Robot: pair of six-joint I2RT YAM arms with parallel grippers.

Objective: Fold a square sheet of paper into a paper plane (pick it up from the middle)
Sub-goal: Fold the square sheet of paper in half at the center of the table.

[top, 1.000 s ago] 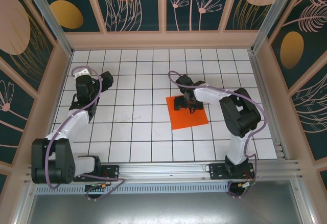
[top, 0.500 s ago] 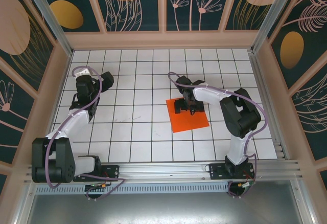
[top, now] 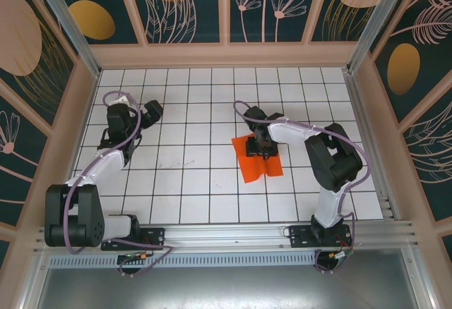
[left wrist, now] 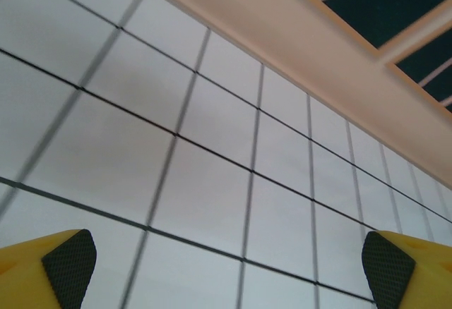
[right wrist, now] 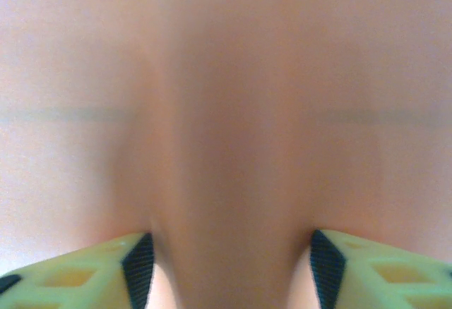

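Observation:
The square sheet of paper (top: 256,169) is bright orange-red and lies on the white grid floor right of centre, buckled and narrower than a flat square. My right gripper (top: 263,147) presses down on its far half. In the right wrist view the paper (right wrist: 226,97) humps up into a ridge between the two black pads (right wrist: 140,270), which stand partly closed and touch the ridge on both sides; the right gripper (right wrist: 226,270) is closing on that hump. My left gripper (top: 150,109) hovers at the far left, away from the paper. Its jaws (left wrist: 226,270) are wide open over bare tiles.
The white tiled floor (top: 191,175) is boxed in by wooden walls with dark floral panels (top: 191,5). A metal rail (top: 247,235) carrying both arm bases runs along the near edge. The left wrist view shows the back wall's base (left wrist: 318,62) close ahead.
The right gripper's jaws have closed partway and bunched the paper, which looks narrower and crumpled now. The left gripper has shifted slightly to the right and stays open.

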